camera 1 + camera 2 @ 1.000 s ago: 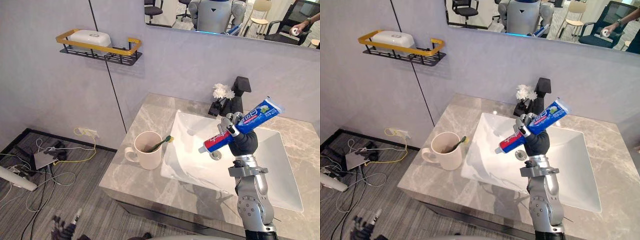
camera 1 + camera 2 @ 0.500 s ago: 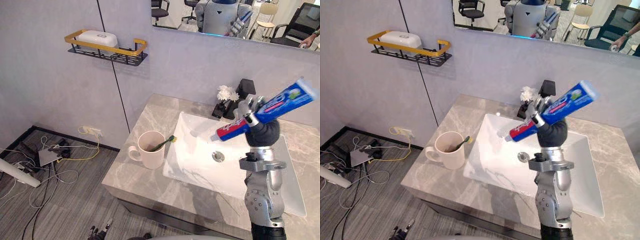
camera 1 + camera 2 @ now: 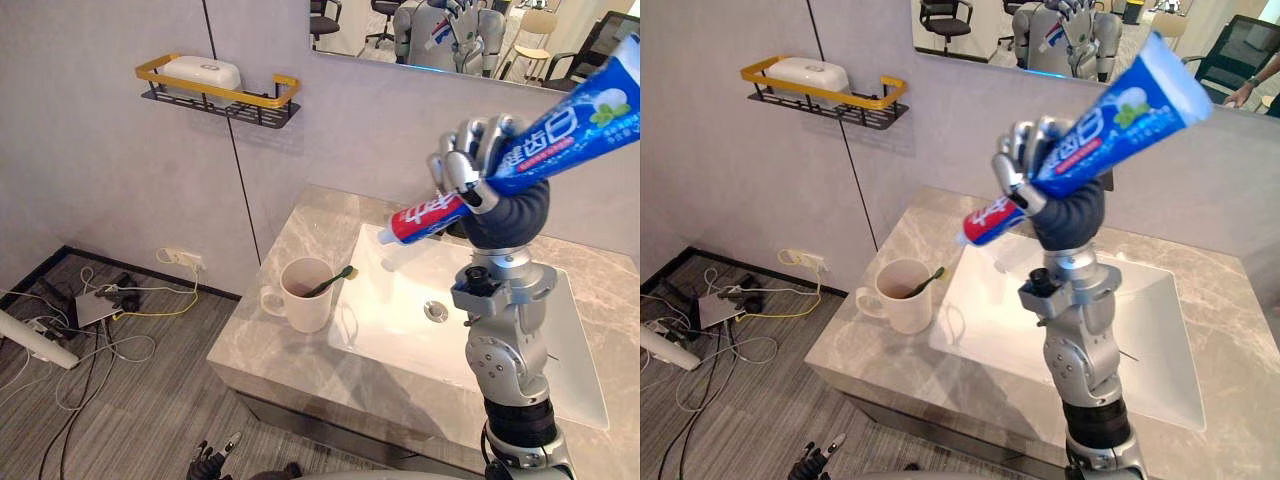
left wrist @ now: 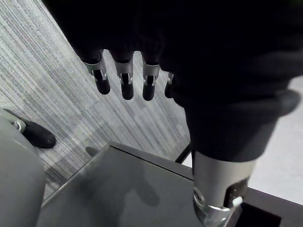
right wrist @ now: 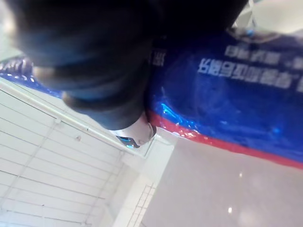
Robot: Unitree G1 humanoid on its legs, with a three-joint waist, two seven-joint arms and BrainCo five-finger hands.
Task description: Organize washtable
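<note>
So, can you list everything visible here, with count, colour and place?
toothpaste tube: one, blue with red and white, held high above the counter
mug: one, cream, on the counter left of the sink
toothbrush: one, green, leaning in the mug
sink: one, white, set in the counter
counter: one, grey marble, against the wall
shelf: one, black with gold rail, on the wall
box: one, white, on the shelf
mirror: one, on the wall above the sink
cables: several, mixed colours, on the floor left of the counter
right robot hand: one, silver, curled round the toothpaste tube
left robot hand: one, silver, fingers straight, low over the floor
</note>
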